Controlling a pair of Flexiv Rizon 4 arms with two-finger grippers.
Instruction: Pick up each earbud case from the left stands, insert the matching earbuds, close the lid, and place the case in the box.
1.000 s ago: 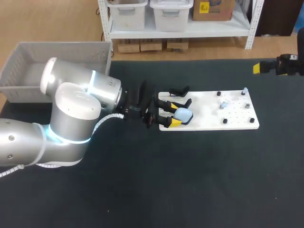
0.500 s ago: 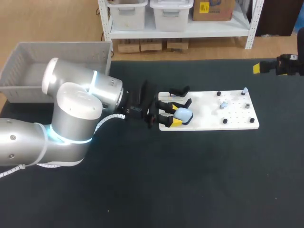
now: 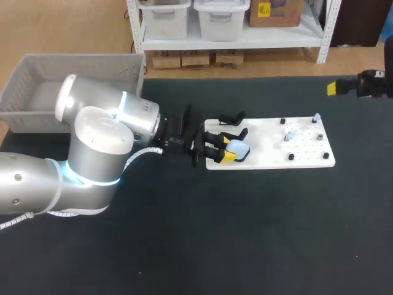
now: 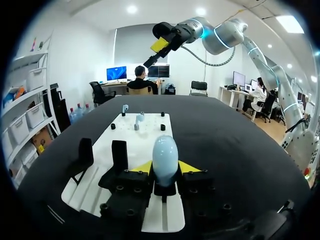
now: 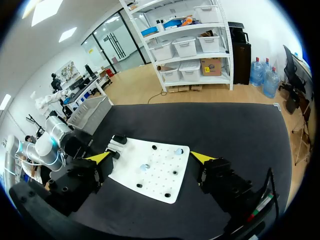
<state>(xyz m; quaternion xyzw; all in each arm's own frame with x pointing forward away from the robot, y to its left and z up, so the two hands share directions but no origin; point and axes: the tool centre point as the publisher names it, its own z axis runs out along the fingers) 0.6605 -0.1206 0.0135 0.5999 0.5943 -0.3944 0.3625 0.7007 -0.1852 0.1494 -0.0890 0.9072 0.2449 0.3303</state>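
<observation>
A pale blue, egg-smooth earbud case (image 4: pixel 165 160) with its lid down stands upright on a black stand at the left end of the white board (image 3: pixel 276 153). It is pinched from both sides by the yellow tips of the left gripper (image 4: pixel 165 167). Two empty black stands (image 4: pixel 119 155) sit just beside it. Small pale earbuds (image 3: pixel 289 134) rest on pegs at the board's far end. The right gripper (image 3: pixel 331 88) hangs at the table's right edge, jaws spread wide, well apart from the board.
</observation>
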